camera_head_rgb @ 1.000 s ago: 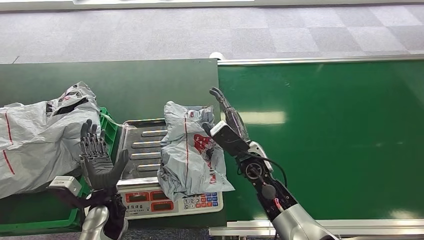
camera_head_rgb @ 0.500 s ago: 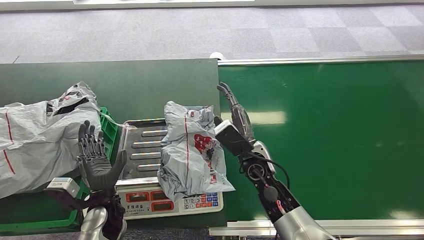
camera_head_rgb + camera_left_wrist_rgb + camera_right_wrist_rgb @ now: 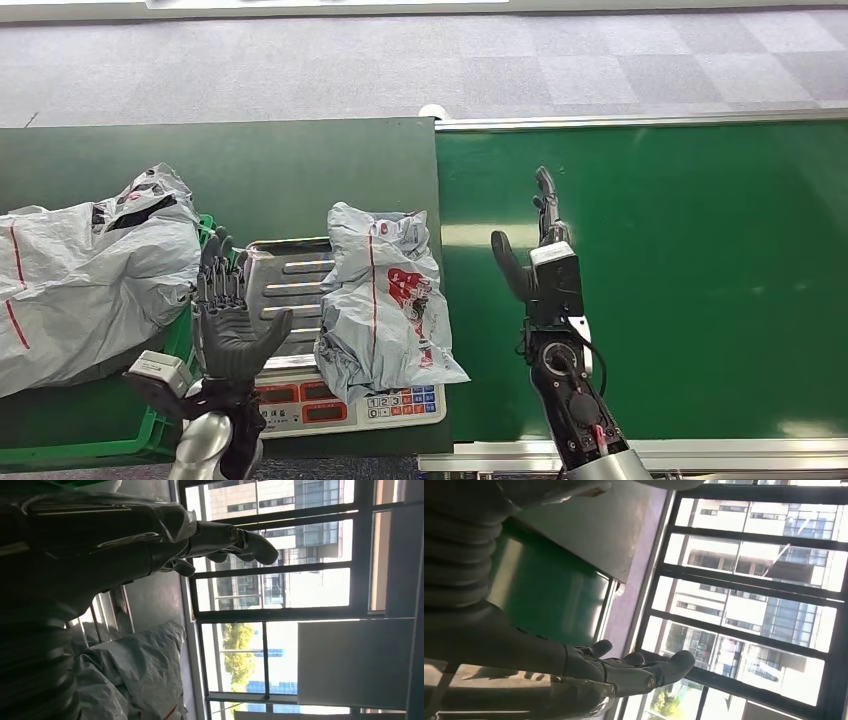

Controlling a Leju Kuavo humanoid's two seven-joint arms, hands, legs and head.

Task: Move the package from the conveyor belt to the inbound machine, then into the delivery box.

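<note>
A grey plastic package (image 3: pixel 385 300) lies on the weighing scale (image 3: pixel 300 330), overhanging its keypad. Both hands, left (image 3: pixel 228 320) and right (image 3: pixel 535 262), hover beside it with fingers spread, holding nothing. The slick, floppy bag could slip from a loose grasp.

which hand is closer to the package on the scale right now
Left, narrowly. The left hand is raised open over the scale's bare side, beside the package. The right hand is open above the conveyor belt, farther off.
</note>
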